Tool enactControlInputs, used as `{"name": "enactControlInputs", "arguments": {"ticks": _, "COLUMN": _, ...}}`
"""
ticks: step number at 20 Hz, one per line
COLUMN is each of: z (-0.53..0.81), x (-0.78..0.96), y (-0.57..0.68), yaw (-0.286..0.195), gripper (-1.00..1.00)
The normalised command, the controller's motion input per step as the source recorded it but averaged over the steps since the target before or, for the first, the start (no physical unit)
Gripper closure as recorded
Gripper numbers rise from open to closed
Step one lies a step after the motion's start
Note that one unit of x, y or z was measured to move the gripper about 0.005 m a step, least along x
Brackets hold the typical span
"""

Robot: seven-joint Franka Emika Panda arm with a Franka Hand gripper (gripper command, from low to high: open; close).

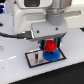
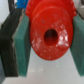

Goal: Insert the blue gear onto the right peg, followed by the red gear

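Note:
In the exterior view the blue gear lies flat on the right side of the black-framed grey plate. The right peg is hidden under it. My gripper is directly above the blue gear and shut on the red gear, which sits just over or on the blue one; I cannot tell if they touch. In the wrist view the red gear fills the middle, its centre hole dark, clamped between my teal fingers. The plate's left peg is a faint dark pin.
The plate lies on a white table. The robot's large white body stands close behind the plate. A dark cable runs along the exterior view's left.

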Motion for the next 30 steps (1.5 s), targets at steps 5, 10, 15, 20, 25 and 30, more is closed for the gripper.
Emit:
{"name": "enactControlInputs", "arguments": {"ticks": 5, "z": 0.22, "x": 0.21, "y": 0.03, "yaw": 0.000, "gripper": 1.00}}
{"name": "enactControlInputs", "arguments": {"ticks": 10, "z": -0.10, "x": 0.26, "y": 0.01, "yaw": 0.000, "gripper": 1.00}}
{"name": "enactControlInputs", "arguments": {"ticks": 15, "z": -0.12, "x": 0.28, "y": 0.01, "yaw": 0.000, "gripper": 1.00}}
{"name": "enactControlInputs", "arguments": {"ticks": 20, "z": 0.30, "x": 0.31, "y": 0.01, "yaw": 0.000, "gripper": 1.00}}
{"name": "enactControlInputs", "arguments": {"ticks": 25, "z": 0.25, "x": 0.32, "y": 0.00, "yaw": 0.000, "gripper": 1.00}}
{"name": "enactControlInputs", "arguments": {"ticks": 30, "z": 0.02, "x": 0.34, "y": 0.00, "yaw": 0.000, "gripper": 1.00}}
